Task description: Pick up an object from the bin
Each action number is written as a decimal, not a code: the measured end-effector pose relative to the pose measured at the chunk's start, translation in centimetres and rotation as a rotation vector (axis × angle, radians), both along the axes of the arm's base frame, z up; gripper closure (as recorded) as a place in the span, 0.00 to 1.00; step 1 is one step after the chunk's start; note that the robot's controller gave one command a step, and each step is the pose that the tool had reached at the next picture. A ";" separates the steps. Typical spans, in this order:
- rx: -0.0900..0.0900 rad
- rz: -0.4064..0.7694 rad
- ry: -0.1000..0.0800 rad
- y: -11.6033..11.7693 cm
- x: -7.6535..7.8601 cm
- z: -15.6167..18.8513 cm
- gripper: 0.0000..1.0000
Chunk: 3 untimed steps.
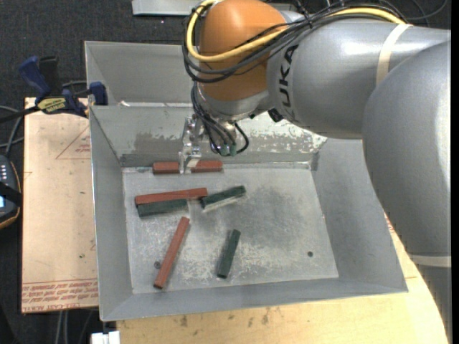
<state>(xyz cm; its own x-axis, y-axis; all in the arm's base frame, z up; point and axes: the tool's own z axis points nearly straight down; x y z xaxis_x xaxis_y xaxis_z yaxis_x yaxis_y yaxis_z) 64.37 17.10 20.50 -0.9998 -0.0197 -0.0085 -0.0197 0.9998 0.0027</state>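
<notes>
At the back edge of the bin's floor, item 1: a rear red-brown bar (166, 168), lying flat and lengthwise along the foot of the far wall. From my console I see the gripper (189, 162) down at the bar's middle and covering that part, so the bar shows on either side of the tool. Tool state: I cannot tell from this angle whether it is wide, narrow or clamped on the bar.

Item 2: a longer red-brown bar (172, 195), nearer the middle of the floor. It runs alongside item 3, a dark green bar (159, 207), and touches it.

Item 4: a green bar with a pale edge (223, 197), just right of items 2 and 3, slightly tilted.

Item 5: a diagonal red-brown bar (172, 252), toward the front left corner.

Item 6: a short dark green bar (229, 253), right of item 5 and apart from it.

Container: grey metal bin (107, 192), with sloped walls and a scuffed floor.

Arm: grey, reaching in from the right, with an orange cover (237, 41) at the wrist and cables (188, 38) looped around it.
</notes>
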 end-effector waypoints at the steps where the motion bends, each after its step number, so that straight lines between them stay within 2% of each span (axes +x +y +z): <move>1: -0.002 0.034 0.007 -1.3 0.1 -6.3 0.00; 2: -0.002 0.034 0.007 -1.4 0.1 -6.3 0.00; 3: 0.005 0.083 -0.014 -0.5 -1.2 -12.6 1.00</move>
